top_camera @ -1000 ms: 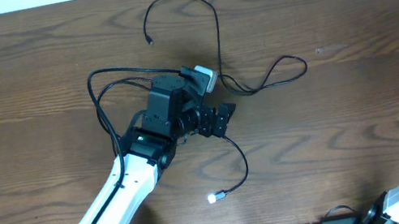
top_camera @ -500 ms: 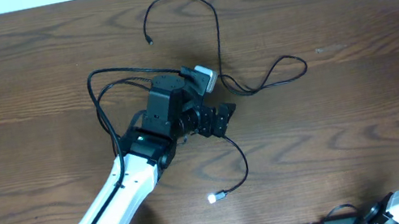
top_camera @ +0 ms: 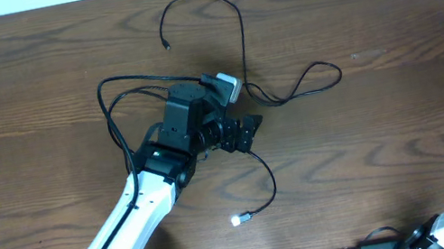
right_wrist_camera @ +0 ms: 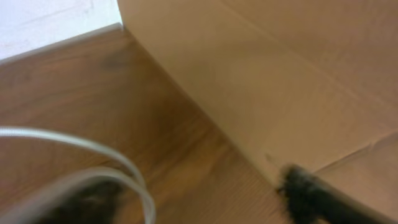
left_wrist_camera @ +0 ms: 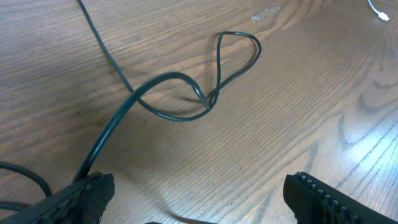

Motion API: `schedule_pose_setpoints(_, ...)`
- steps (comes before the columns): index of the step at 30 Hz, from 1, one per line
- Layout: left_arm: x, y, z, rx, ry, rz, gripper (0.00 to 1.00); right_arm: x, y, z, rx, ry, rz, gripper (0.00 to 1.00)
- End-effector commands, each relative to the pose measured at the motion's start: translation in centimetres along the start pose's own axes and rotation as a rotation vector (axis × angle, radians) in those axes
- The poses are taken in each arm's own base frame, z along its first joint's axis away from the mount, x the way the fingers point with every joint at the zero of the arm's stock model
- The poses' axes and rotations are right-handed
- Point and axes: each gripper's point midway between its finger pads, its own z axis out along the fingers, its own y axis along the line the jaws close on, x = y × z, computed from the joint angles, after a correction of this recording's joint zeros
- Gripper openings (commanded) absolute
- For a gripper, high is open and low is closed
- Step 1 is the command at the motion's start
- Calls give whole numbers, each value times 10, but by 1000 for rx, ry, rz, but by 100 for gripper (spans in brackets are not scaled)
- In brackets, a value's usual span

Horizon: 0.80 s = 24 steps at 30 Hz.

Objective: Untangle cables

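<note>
**Black cables looped mid-bench, both jaws apart**

Nearest, a thin black cable ends in a small white plug. The white left arm reaches over the brown wooden bench, its left jaws open and empty (cable beside one finger). Farther black loops cross. The blurred right jaws stand parted beside a thin white cable.

Overhead looks straight down; left wrist, close, faces the black cable beyond its fingertips, shared overhead; right wrist close, blurred.

Left arm: white link, black wrist, green light; claw black, ridged.
</note>
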Motion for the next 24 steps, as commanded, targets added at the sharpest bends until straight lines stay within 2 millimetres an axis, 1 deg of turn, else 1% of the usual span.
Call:
schedule_pose_setpoints(1, 1, -2, 1, 13, 5, -5, 92, 7, 6, 0, -40, 36, 1, 99)
schedule_pose_setpoints(8, 1, -2, 1, 13, 5, -5, 92, 46, 25, -6, -135, 193, 22, 99)
schedule_pose_setpoints(11, 1, -2, 1, 13, 5, -5, 92, 65, 38, -13, -201, 273, 40, 99)
schedule_pose_setpoints(15, 1, -2, 1, 13, 5, -5, 92, 76, 57, -22, -308, 323, 68, 99)
schedule_pose_setpoints(18, 1, -2, 1, 13, 5, -5, 92, 76, 74, -29, -407, 336, 118, 99)
schedule_pose_setpoints(21, 1, -2, 1, 13, 5, -5, 92, 66, 95, -39, -535, 318, 196, 99)
schedule_pose_setpoints(24, 1, -2, 1, 13, 5, -5, 92, 57, 110, -48, -637, 311, 277, 99)
